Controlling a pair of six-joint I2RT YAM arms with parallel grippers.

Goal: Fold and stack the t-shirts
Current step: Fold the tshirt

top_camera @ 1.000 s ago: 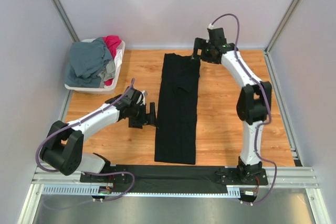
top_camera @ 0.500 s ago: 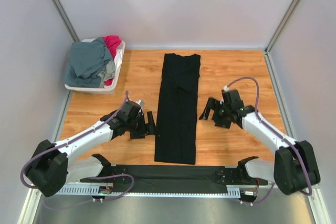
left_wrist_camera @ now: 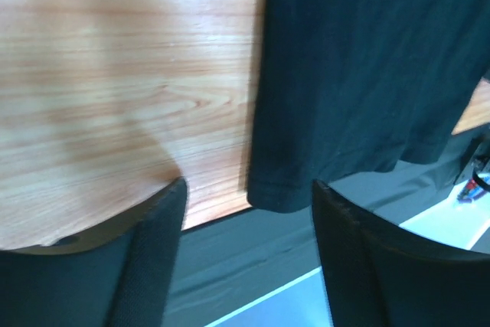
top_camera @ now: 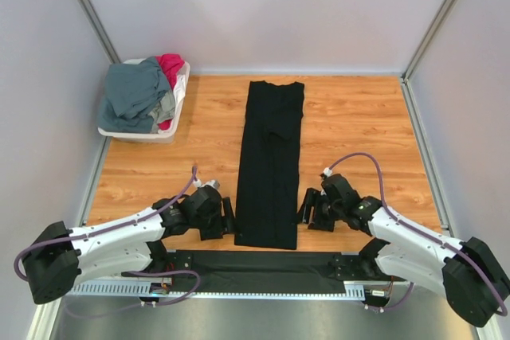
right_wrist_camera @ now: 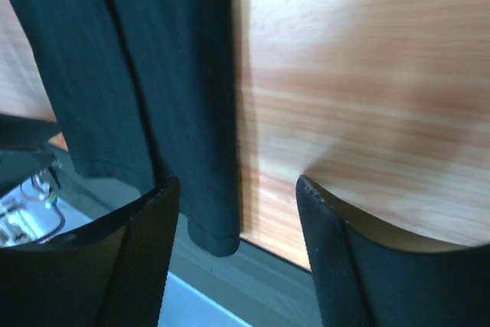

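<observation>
From above, you have the black shirt (top_camera: 271, 161) lying flat as a long narrow strip down the middle of the table (top_camera: 351, 117), sides already folded in, its hem toward the bottom of the frame. The left claw (top_camera: 227, 219) sits just beside the strip's lower left corner and the right claw (top_camera: 307, 211) just beside its lower right corner. The grey-blue shirt (top_camera: 131, 93) and magenta shirt (top_camera: 171, 65) wait crumpled in the basket (top_camera: 143, 134) at upper left. I judge you are about to take both hem corners for the lengthwise fold. In the left wrist view, the claw's two fingers stand apart with nothing gripped, and the shirt's hemmed corner reaches the table's edge between them at lower centre. The right wrist view shows the same: fingers apart, empty, with the cloth's corner between them. Next, you need to pinch all layers at each corner, lift evenly and carry the hem toward the collar. The cloth looks soft, matte and smooth, with faint lengthwise creases.
</observation>
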